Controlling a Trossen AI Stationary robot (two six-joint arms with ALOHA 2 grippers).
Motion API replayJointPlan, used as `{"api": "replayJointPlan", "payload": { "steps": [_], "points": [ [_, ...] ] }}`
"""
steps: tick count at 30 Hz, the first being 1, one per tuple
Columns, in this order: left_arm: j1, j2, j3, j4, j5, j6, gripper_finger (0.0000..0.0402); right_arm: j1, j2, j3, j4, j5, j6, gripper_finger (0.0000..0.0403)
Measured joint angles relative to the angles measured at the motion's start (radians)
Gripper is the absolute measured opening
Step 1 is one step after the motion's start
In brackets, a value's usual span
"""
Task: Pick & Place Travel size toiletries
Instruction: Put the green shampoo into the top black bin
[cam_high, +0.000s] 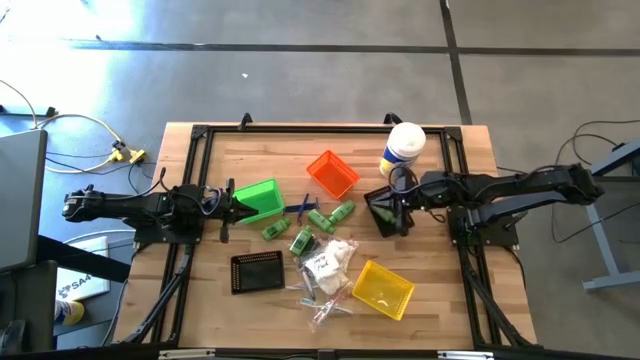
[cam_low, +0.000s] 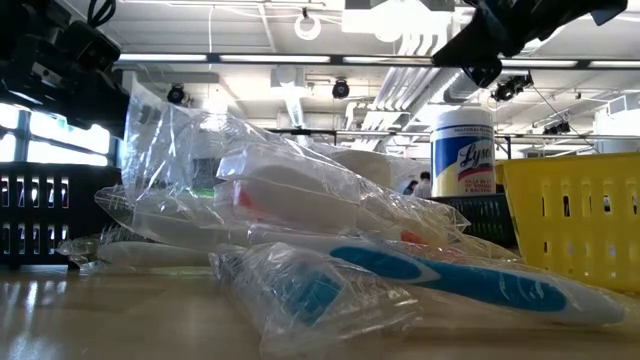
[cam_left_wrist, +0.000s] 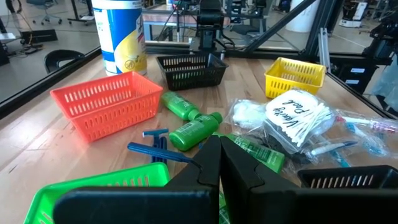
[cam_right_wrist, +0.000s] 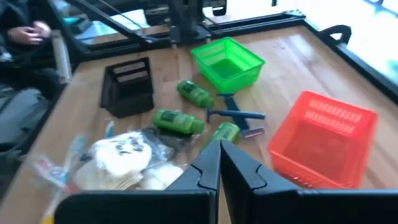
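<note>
The travel size toiletries lie loose mid-table: green mini bottles (cam_high: 320, 220) (cam_left_wrist: 194, 130), blue razors (cam_right_wrist: 235, 115), a white packet (cam_high: 330, 258) (cam_left_wrist: 295, 115) and clear-wrapped toothbrushes (cam_low: 440, 270). Some rest flat on the wood. My left gripper (cam_high: 228, 206) (cam_left_wrist: 219, 165) is shut with nothing in it and hovers at the left, beside the green bin (cam_high: 262, 198). My right gripper (cam_high: 388, 202) (cam_right_wrist: 219, 163) is also shut on nothing. It is raised above the table over a black bin (cam_high: 383, 222) and points toward the pile.
An orange bin (cam_high: 332, 172) stands at the far middle, a yellow bin (cam_high: 383, 288) near right, and a second black bin (cam_high: 257, 270) near left. A tall white-lidded canister (cam_high: 403, 148) stands far right. A black frame (cam_high: 200, 130) borders the tabletop.
</note>
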Motion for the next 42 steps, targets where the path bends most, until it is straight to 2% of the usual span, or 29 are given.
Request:
{"api": "replayJointPlan", "payload": {
  "steps": [5, 11, 18, 22, 30, 36, 39, 42],
  "points": [
    [0.000, 0.000, 0.000, 0.000, 0.000, 0.000, 0.0000, -0.003, 0.006, 0.000, 0.036, 0.082, -0.019, 0.0004],
    [0.000, 0.000, 0.000, 0.000, 0.006, -0.037, 0.0000, -0.027, 0.006, 0.001, 0.079, 0.083, -0.020, 0.0004],
    [0.000, 0.000, 0.000, 0.013, 0.006, -0.150, 0.0000, -0.026, 0.007, 0.000, 0.055, 0.083, -0.048, 0.0004],
    [0.000, 0.000, 0.008, 0.023, 0.006, -0.210, 0.0000, 0.001, 0.007, 0.000, 0.057, 0.089, -0.071, 0.0003],
    [0.000, 0.000, 0.021, 0.020, 0.006, -0.214, 0.0000, 0.076, -0.043, 0.000, -0.058, 0.092, -0.035, 0.0003],
    [0.000, 0.000, 0.022, -0.003, 0.006, -0.213, 0.0000, 0.146, -0.058, -0.001, -0.112, 0.193, -0.013, 0.0003],
    [0.000, 0.000, 0.023, -0.019, 0.006, -0.212, 0.0000, 0.175, -0.077, -0.044, -0.089, 0.223, 0.008, 0.0003],
    [0.000, 0.000, 0.024, -0.024, 0.006, -0.212, 0.0000, 0.204, -0.099, -0.132, 0.015, 0.225, 0.040, 0.0003]
  ]
}}
